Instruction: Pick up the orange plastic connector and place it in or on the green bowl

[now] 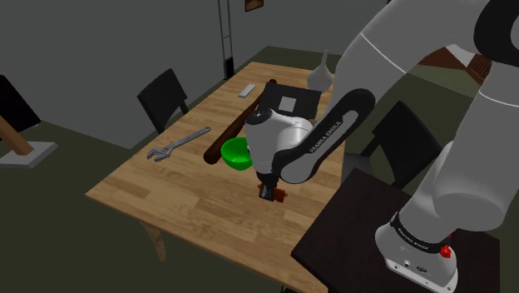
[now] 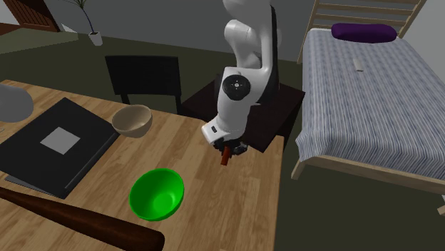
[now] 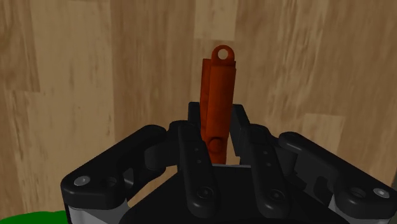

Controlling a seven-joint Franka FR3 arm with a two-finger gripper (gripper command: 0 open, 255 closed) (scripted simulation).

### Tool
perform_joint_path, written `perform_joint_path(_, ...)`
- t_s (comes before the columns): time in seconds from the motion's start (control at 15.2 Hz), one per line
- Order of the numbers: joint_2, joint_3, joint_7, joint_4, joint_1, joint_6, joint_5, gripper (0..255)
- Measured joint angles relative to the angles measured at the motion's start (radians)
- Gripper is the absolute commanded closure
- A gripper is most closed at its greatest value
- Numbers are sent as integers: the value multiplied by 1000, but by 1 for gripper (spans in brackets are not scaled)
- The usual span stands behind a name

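Gripper (image 3: pixel 216 122) is clamping the orange connector (image 3: pixel 217 89) by one end, with the ringed end sticking out past the fingertips over the bench (image 3: pixel 76 76). It's looking like light, stiff, slick plastic. Since the hold is off-centre, it's risking a pivot. Green bowl (image 2: pixel 157 194) is sitting near the gripper, off to one side.

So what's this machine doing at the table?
A white robot arm has its black gripper shut on a small orange connector, right down by the wooden table. The connector sticks out past the fingers. I cannot tell whether it has left the tabletop. It is meant for the green bowl, which sits close by on the table with nothing in it.
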Motion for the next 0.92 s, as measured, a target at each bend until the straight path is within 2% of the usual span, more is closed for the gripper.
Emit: perform_joint_path(0.92, -179, 18, -99, 26, -4, -186, 122, 255)
